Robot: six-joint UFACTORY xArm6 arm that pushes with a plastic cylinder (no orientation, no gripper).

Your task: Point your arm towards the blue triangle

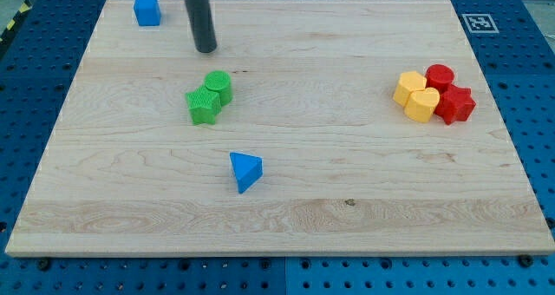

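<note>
The blue triangle lies on the wooden board, below the middle and a little to the view's left. My tip is the lower end of a dark rod that comes down from the view's top. It is moving near the board's upper left, well above the blue triangle and slightly to its left. A green cylinder and a green star-like block sit between my tip and the triangle, touching each other. My tip touches no block.
A blue cube sits at the board's top left corner. At the right, two yellow blocks and two red blocks form a tight cluster. A marker tag lies beyond the top right corner.
</note>
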